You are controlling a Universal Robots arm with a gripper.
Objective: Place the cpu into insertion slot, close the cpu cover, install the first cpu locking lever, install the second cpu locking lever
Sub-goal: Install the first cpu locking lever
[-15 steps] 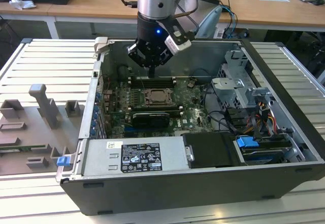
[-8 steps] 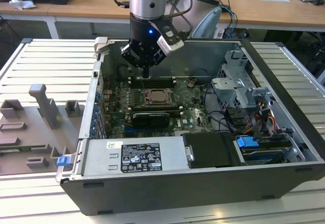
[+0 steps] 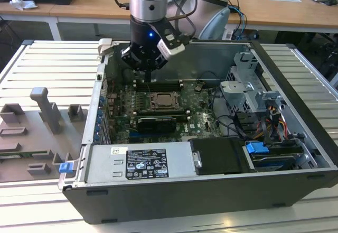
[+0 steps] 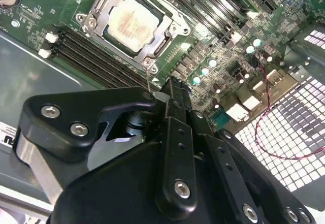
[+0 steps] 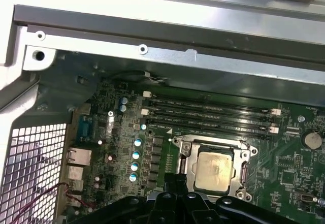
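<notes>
Right beside the cpu cover [image 4: 163, 31], fingers [image 4: 175, 112] together, nothing visibly between them.

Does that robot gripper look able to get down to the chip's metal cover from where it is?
Probably yes: the gripper hangs just beside the cpu cover, with nothing between them.

There is one cpu [image 5: 215, 171], one insertion slot [image 5: 179, 144] around it and one cpu cover [image 5: 242, 169] framing it. Four long memory slots [image 5: 210, 113] lie in a row beside them, and one round coin cell [image 5: 311, 140] sits on the one green motherboard [image 5: 284, 168]. The exterior view gives one open computer case [image 3: 211, 196], one power supply [image 3: 105, 164], one black graphics card [image 3: 157, 123], and one arm [image 3: 148, 0] bearing one gripper [image 3: 149, 76], over one ribbed worktop [image 3: 47, 58].
</notes>
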